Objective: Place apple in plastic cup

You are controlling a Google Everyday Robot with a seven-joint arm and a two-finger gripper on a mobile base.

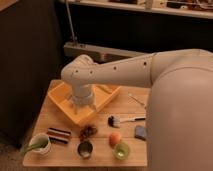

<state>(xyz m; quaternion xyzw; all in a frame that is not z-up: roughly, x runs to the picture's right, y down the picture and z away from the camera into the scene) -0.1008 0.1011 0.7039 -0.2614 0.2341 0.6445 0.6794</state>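
Hand (pixel 83 107) hangs open and empty over the yellow tray (pixel 59 97); apple (pixel 115 138) sits at its four o'clock, just beside the plastic cup (pixel 121 150).

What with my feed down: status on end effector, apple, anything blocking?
End effector open, empty, over yellow tray. Apple on table, next to plastic cup, ungrasped. Brush and grapes near apple, not covering it.
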